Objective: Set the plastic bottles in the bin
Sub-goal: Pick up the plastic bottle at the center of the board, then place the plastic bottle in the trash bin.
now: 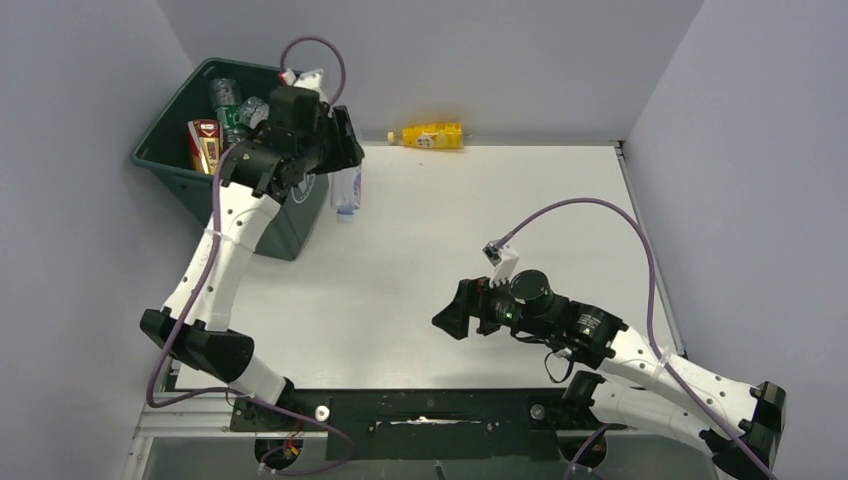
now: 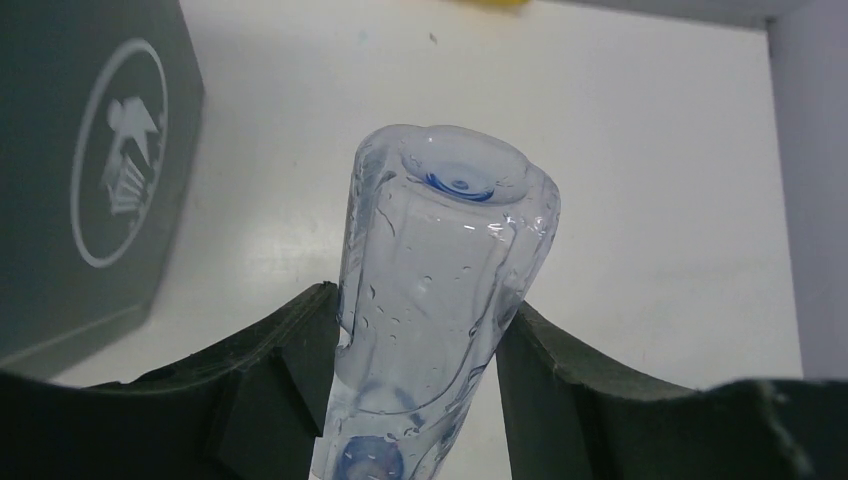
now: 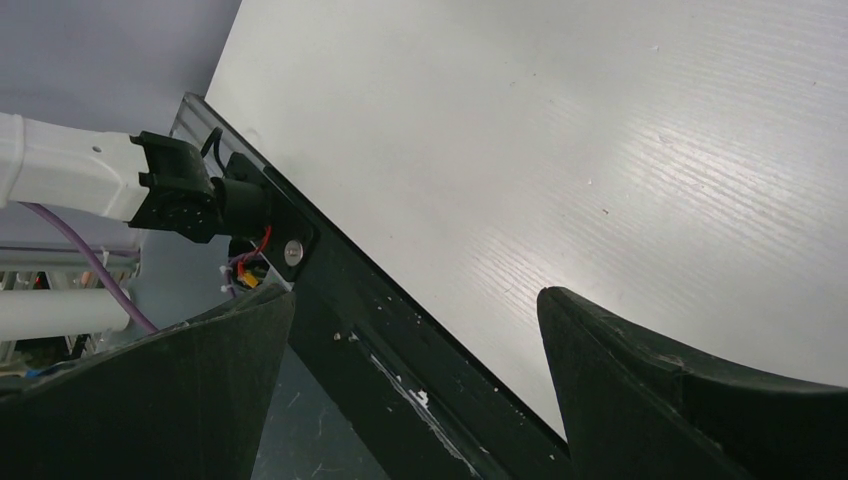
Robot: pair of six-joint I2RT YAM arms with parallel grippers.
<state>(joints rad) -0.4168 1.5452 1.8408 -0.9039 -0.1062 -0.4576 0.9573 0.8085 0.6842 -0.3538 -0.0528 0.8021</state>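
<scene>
My left gripper [image 1: 345, 150] is shut on a clear plastic bottle [image 1: 346, 190] with a blue cap. It holds the bottle up in the air just right of the dark green bin [image 1: 170, 165], cap hanging down. In the left wrist view the bottle [image 2: 440, 270] sits between both fingers, with the bin's logo side [image 2: 110, 160] at the left. Several bottles [image 1: 225, 110] lie in the bin. A yellow bottle [image 1: 433, 135] lies at the table's far edge. My right gripper [image 1: 452, 318] is open and empty above the table's near middle; the right wrist view shows it [image 3: 415, 310] over the table's front edge.
The white table [image 1: 480, 220] is walled by grey panels at the back and both sides. A black rail [image 1: 420, 410] with the arm bases runs along the near edge. The bin stands at the far left corner of the table.
</scene>
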